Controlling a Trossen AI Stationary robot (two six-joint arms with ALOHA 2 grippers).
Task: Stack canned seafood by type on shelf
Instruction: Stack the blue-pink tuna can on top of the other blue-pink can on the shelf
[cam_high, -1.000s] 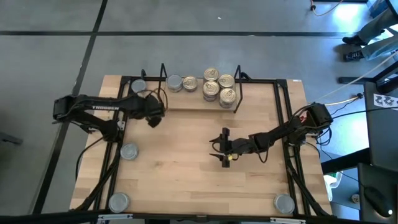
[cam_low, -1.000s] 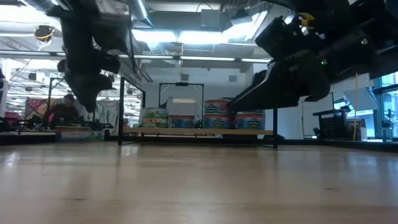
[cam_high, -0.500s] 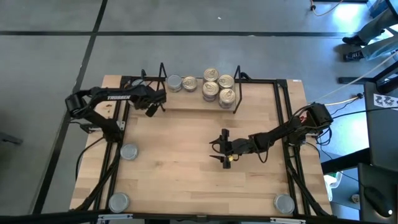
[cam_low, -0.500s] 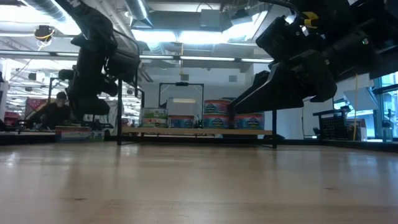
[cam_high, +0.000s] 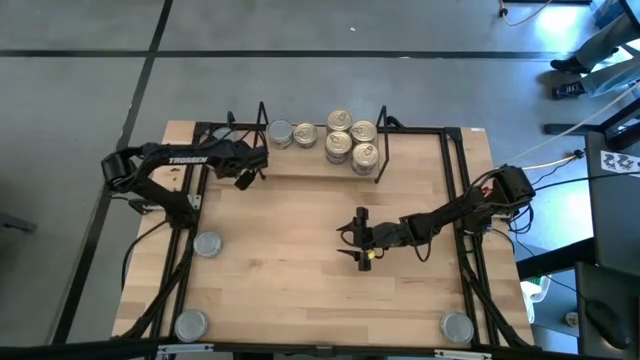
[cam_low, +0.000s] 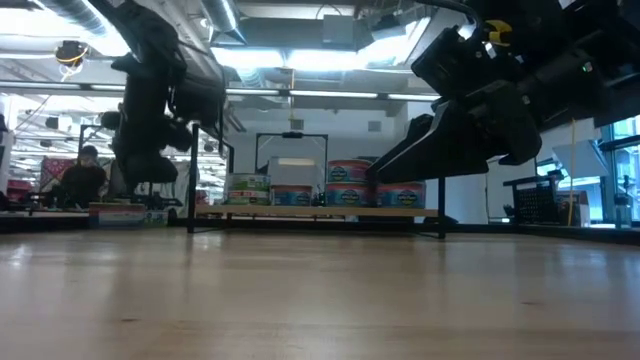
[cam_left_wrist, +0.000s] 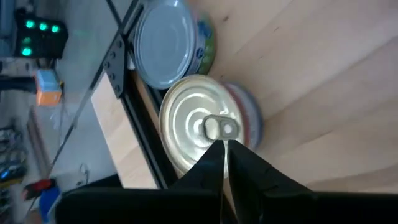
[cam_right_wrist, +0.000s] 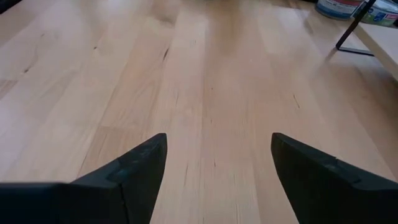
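moved: left pincer (cam_left_wrist: 225, 148) swung to the frame's upper left and pressed together, holding nothing
target: gold-lid tin (cam_left_wrist: 202, 118) directly under your tips, beside silver-lid tin (cam_left_wrist: 166, 38)
right pincer (cam_right_wrist: 214, 165): spread, mid-surface, farther off

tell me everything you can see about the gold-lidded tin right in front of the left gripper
The gold-lidded tin is a short round can with a ribbed, shiny gold lid and a pull tab, a printed label on its side. It sits on the light wood table beside a silver-lidded tin and a black rail. The left gripper, shut, hangs just above it, empty.
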